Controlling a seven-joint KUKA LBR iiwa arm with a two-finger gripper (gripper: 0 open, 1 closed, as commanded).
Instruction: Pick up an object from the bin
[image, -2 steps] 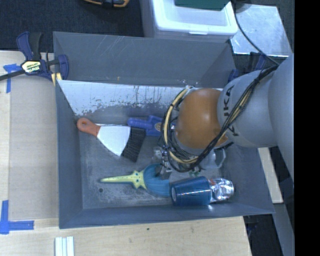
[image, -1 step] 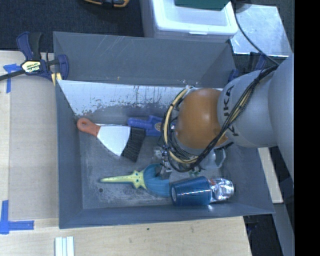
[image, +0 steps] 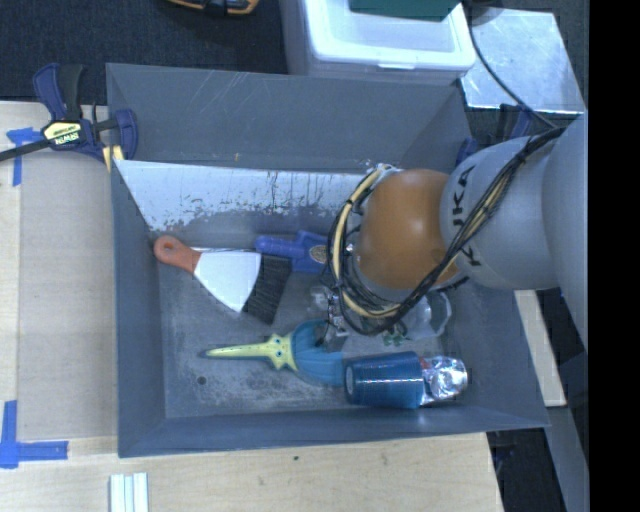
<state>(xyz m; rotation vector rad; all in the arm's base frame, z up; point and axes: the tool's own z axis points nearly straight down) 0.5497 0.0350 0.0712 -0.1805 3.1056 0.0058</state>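
Observation:
My gripper (image: 330, 318) reaches down below the orange cover, in the middle right of the bin. Right under it lies a blue rounded piece (image: 312, 364) with a yellow-green pointed stem (image: 245, 350) sticking out to the left. Whether the gripper touches the piece is hidden. A dark blue cylinder with a crinkled silver end (image: 388, 384) lies just to the front right of it. A hand brush (image: 232, 274) with an orange handle, white body and black bristles lies to the left.
A blue handle-shaped thing (image: 290, 247) lies by the back wall, partly behind the arm's cover and cables. The arm covers the bin's right side. Bare bin floor shows at the front left.

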